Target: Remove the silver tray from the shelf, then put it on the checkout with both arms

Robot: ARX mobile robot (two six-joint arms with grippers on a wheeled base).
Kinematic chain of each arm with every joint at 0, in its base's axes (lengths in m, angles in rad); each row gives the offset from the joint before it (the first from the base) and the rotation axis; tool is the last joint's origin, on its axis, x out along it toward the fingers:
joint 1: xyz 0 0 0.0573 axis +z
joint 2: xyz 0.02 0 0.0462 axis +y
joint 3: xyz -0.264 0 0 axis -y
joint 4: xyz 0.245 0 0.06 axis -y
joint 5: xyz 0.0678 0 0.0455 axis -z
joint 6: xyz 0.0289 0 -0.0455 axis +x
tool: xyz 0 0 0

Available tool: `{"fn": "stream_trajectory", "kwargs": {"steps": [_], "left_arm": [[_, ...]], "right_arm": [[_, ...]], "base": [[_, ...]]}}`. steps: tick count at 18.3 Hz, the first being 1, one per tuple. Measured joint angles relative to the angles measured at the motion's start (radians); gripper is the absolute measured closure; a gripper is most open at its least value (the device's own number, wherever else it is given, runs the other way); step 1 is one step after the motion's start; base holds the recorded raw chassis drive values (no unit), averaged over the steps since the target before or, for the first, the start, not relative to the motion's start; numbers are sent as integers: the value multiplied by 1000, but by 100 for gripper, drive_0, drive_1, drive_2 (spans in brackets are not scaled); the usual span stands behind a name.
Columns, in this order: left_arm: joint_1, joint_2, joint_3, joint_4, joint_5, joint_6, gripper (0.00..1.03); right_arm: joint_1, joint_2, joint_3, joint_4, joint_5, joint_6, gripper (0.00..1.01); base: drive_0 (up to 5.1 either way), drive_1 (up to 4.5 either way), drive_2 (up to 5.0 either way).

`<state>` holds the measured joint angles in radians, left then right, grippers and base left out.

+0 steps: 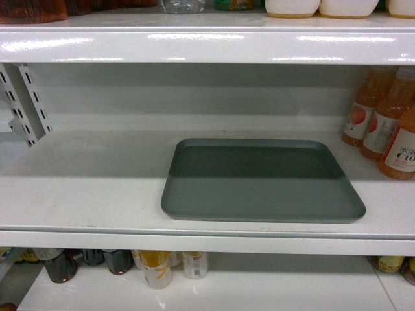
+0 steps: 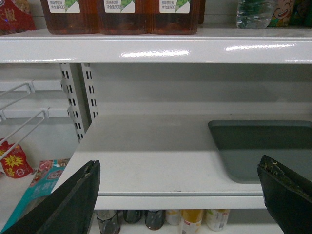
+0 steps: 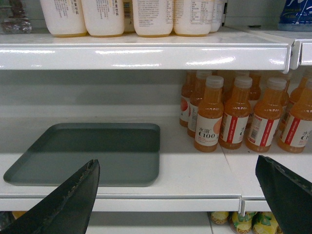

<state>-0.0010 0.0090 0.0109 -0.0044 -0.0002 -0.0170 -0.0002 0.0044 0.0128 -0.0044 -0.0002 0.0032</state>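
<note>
Silver tray (image 1: 259, 181) lies flat on shelf (image 1: 84, 194), beyond both spread claws (image 2: 178, 195) (image 3: 178, 195).

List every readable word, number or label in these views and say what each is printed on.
"C100": white label of the front orange juice bottle; it also shows on the rightmost bottle in the head view.
"900": label of a brown bottle on the upper shelf; the other characters are blurred.
White bottles: print too small to read.

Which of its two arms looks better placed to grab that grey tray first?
The right. In its wrist view the silver tray lies ahead and to the left of the open right gripper. The left gripper, also open, faces mostly bare shelf, with the tray off to its right.
</note>
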Motion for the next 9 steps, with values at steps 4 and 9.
{"fn": "stream_trajectory", "kwargs": {"steps": [4, 9], "left_arm": [[0, 0, 0, 0, 0, 0, 5], [0, 0, 0, 0, 0, 0, 5]], "right_arm": [[0, 0, 0, 0, 0, 0, 3], [0, 0, 0, 0, 0, 0, 3]], "base": [[0, 0, 0], [0, 0, 0]]}}
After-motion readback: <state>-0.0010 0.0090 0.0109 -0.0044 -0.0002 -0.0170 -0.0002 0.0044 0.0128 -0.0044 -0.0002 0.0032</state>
